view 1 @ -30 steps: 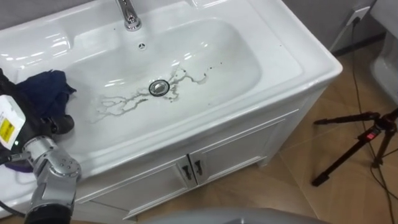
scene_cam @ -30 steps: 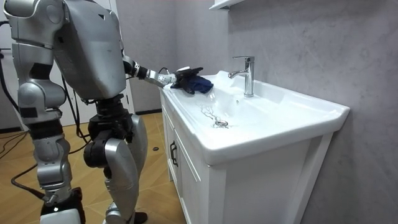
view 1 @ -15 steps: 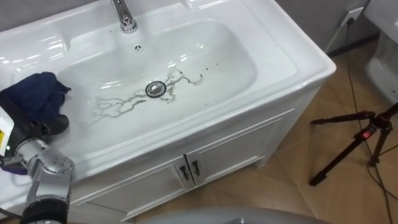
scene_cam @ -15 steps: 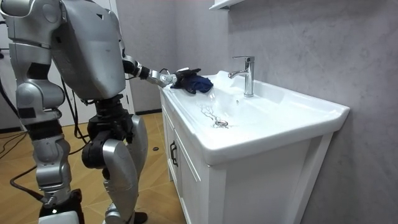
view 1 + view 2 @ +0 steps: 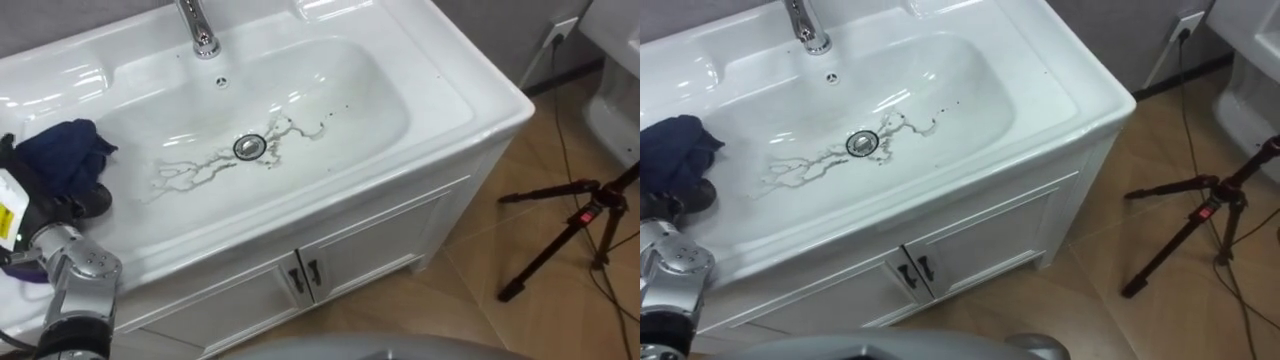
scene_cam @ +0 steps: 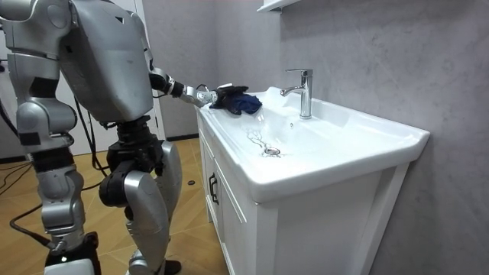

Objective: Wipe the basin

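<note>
The left hand point(image 5: 62, 207) is starting to close on the dark blue cloth point(image 5: 62, 150), which is bunched just beyond it on the basin's point(image 5: 440, 90) ledge. Nothing is shifted since a second ago, so wiping is judged not begun. To the hand's right, grey streaks point(image 5: 195, 172) are spread around the drain point(image 5: 250, 147), with nothing between. The faucet point(image 5: 200, 30) is set beyond, and a tripod point(image 5: 570, 225) far right.
</note>
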### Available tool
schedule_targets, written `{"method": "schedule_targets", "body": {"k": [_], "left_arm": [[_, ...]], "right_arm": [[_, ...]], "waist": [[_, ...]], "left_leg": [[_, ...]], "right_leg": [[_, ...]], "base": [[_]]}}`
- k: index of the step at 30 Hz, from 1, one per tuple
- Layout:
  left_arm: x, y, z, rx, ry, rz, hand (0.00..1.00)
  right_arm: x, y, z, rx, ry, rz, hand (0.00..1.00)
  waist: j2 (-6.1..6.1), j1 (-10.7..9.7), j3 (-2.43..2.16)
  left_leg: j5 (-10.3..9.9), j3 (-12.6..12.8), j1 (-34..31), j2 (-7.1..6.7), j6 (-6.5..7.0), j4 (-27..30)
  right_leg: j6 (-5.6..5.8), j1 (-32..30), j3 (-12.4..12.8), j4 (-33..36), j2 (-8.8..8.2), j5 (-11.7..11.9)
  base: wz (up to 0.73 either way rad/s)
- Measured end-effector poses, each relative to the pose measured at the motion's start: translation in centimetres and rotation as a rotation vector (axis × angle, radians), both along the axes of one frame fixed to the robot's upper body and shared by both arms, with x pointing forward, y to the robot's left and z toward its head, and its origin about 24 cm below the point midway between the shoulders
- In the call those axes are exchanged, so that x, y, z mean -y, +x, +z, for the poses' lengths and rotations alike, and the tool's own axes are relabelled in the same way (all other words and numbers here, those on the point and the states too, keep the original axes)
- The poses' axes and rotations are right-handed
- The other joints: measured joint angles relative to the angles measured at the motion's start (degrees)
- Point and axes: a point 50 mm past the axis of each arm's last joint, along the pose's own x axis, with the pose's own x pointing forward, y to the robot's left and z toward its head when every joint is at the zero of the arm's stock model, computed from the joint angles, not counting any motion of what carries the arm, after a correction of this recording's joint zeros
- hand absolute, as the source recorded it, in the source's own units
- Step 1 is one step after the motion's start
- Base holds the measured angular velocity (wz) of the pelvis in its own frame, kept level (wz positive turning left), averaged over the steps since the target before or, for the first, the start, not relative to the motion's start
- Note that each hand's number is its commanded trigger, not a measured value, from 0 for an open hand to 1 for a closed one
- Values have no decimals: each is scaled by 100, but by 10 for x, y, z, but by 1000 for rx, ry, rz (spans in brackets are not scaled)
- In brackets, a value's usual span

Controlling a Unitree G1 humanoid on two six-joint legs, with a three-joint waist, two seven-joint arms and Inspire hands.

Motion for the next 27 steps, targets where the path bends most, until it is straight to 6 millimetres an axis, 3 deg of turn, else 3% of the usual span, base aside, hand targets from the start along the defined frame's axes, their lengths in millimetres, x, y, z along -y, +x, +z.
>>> {"method": "schedule_targets", "body": {"k": [10,27], "left_arm": [[-11,-4,2,-25,37,8,100],[-8,-4,0,32,-49,64,100]], "right_arm": [[0,9,0,16,-3,10,0],[0,9,0,11,19,-15,0]], "waist": [[-19,12,-12],[-58,0,-38]], "left_leg": [[4,8,37,-4,-7,37],[4,-23,47,-15,-6,1]], "right_leg": [[-4,57,-9,-19,-31,-1],[3,71,-102,-8,-44,-4]], "base": [[1],[1]]}}
